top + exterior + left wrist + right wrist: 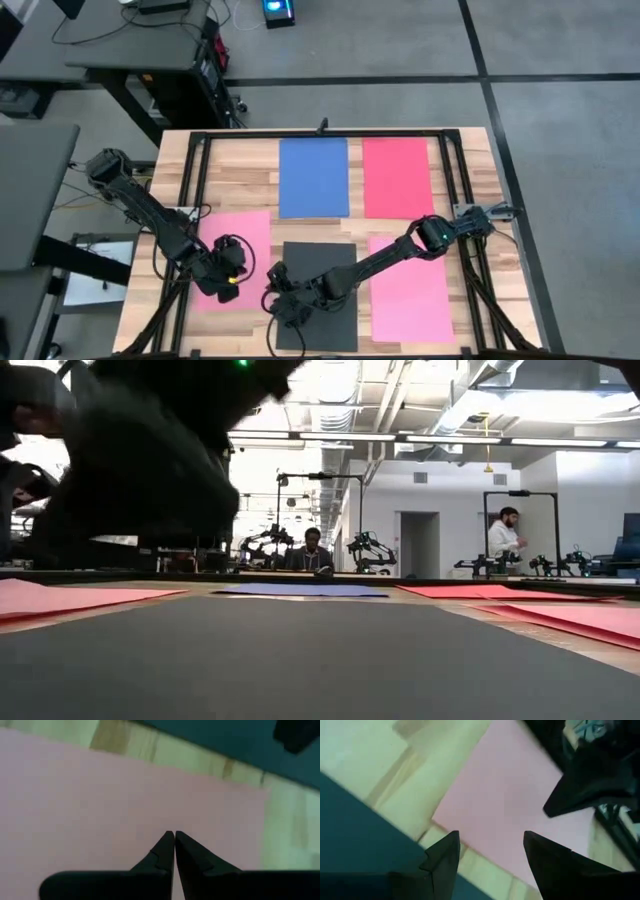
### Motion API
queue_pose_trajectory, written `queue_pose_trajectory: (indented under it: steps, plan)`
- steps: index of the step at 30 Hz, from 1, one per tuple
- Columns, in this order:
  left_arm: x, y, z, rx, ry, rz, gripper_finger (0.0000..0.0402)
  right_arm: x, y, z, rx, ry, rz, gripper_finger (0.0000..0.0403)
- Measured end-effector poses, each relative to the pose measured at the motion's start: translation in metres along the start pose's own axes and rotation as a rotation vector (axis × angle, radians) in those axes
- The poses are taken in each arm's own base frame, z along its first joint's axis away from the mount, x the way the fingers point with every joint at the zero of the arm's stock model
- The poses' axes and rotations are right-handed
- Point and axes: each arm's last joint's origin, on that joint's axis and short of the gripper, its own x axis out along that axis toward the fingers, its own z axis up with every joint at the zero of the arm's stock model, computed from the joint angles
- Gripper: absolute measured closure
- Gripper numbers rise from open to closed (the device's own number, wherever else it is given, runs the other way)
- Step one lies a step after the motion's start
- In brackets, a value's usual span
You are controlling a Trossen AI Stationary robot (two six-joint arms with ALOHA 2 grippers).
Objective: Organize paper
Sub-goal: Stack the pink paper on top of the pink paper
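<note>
A: Your right gripper (490,851) hangs parted and empty above the black sheet's (318,295) left edge.

B: And your left gripper (174,839), pinched shut with nothing in it, is over the left pink sheet (238,250).

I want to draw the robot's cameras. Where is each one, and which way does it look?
High view: above the table, looking straight down at all the paper sheets and both arms.
Low view: at tabletop height, looking across the black sheet into the room; a blurred dark arm fills its upper left.
Left wrist view: on the left arm, over the left pink sheet, past the shut left gripper.
Right wrist view: on the right arm, past the open right gripper.
Shared: both wrist views show the left pink sheet and black sheet.
</note>
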Motion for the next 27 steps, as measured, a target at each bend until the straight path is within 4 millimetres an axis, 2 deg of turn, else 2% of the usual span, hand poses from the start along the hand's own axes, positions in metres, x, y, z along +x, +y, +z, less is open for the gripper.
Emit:
queue_pose_trajectory:
  steps: [5, 13, 17, 24, 27]
  plan:
    - [-0.002, 0.006, -0.003, -0.059, 0.031, 0.055, 0.0402, -0.008, -0.006, 0.012, 0.011, -0.033, -0.017, 0.0194]
    - [0.004, 0.006, -0.011, -0.144, 0.136, 0.089, 0.0402, -0.005, -0.013, 0.012, 0.041, -0.059, -0.025, 0.0194]
    - [0.013, 0.005, -0.017, -0.168, 0.203, 0.124, 0.0402, -0.003, -0.017, 0.008, 0.054, -0.046, -0.026, 0.0194]
    - [0.031, 0.001, -0.025, -0.142, 0.276, 0.165, 0.0402, 0.0, -0.012, -0.005, 0.02, 0.054, 0.025, 0.0194]
    - [0.034, -0.001, -0.023, -0.135, 0.261, 0.141, 0.0402, 0.013, -0.005, -0.012, 0.002, 0.072, 0.034, 0.0194]
